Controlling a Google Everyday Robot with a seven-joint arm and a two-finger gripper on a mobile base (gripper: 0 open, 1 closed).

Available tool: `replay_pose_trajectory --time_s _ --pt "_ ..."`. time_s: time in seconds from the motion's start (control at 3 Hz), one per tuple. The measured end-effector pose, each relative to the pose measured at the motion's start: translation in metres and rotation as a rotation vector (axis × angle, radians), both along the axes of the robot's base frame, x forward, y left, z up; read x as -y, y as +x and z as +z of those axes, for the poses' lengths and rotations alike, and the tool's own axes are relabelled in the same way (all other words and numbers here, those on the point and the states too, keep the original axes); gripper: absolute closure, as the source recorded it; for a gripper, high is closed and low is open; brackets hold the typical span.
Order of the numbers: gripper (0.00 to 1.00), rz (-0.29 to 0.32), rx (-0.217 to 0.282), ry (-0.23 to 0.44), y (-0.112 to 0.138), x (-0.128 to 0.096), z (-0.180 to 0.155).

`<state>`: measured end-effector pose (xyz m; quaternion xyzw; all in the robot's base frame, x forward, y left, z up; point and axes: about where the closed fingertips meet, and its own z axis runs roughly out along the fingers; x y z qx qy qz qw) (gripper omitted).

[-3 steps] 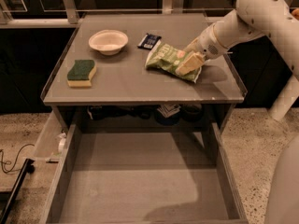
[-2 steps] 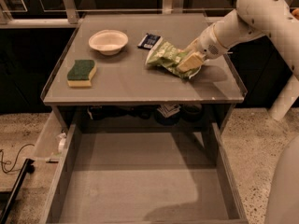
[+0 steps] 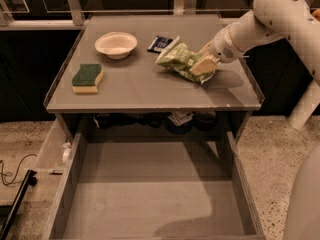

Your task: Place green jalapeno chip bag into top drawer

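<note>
The green jalapeno chip bag [image 3: 178,59] lies on the right half of the grey tabletop [image 3: 135,91], its left end tilted up a little. My gripper [image 3: 203,65] comes in from the right on the white arm and is shut on the bag's right end; a tan finger pad [image 3: 201,64] rests on top of it. The top drawer [image 3: 150,199] is pulled out wide below the table's front edge, and its flat grey bottom is bare.
A white bowl [image 3: 116,44] and a small dark-blue wrapper [image 3: 160,43] sit at the back of the tabletop. A green-and-yellow sponge [image 3: 87,77] lies at the left. Clutter [image 3: 180,119] sits under the tabletop. A black cable [image 3: 12,171] lies on the floor at the left.
Almost nothing has moved. The gripper stays on the bag's right end, and the bag's left end looks slightly more raised.
</note>
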<state>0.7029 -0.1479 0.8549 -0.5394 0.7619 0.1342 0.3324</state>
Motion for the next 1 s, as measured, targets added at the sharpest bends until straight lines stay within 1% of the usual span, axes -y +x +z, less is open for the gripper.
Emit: replay_pose_trajectory --time_s 0.33,0.67,1.0 --pt "1.0 0.0 0.0 0.0 0.0 0.0 0.0" --pt "1.0 0.016 0.017 0.03 -0.016 -0.001 0.001" --pt "1.0 0.032 0.05 0.092 -0.042 -0.005 0.007"
